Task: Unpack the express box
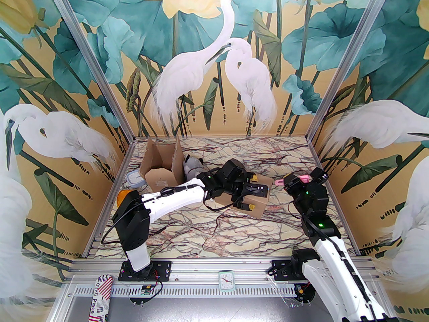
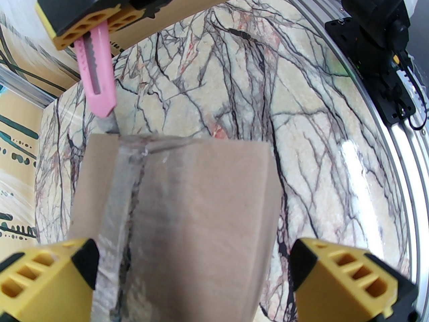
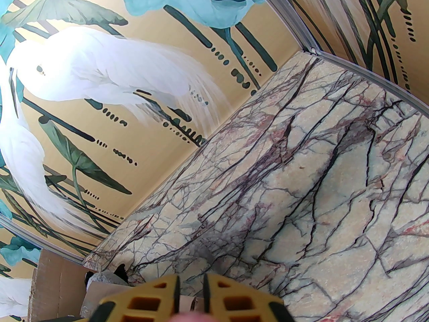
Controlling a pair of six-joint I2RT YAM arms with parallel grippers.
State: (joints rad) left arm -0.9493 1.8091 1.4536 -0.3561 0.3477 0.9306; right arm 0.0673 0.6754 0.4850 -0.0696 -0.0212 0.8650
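Observation:
The express box (image 1: 259,206) is a small brown carton lying in the middle of the marble table. In the left wrist view the box (image 2: 201,196) has a clear tape seam running along its top. My left gripper (image 1: 253,193) hovers over it, open wide, and its yellow fingers (image 2: 43,280) flank the box's sides. My right gripper (image 1: 291,180) sits just right of the box, shut on a pink utility knife (image 1: 278,182). The knife (image 2: 97,75) points down from the right gripper (image 2: 87,22), its blade tip at the box's far edge by the tape seam. In the right wrist view the right gripper (image 3: 191,290) shows nearly closed jaws.
An opened cardboard box (image 1: 161,166) stands at the back left with a grey plush toy (image 1: 192,164) beside it. A blue-lidded container (image 1: 134,178) and an orange object (image 1: 123,195) lie near the left wall. A small clock (image 1: 226,280) sits on the front rail.

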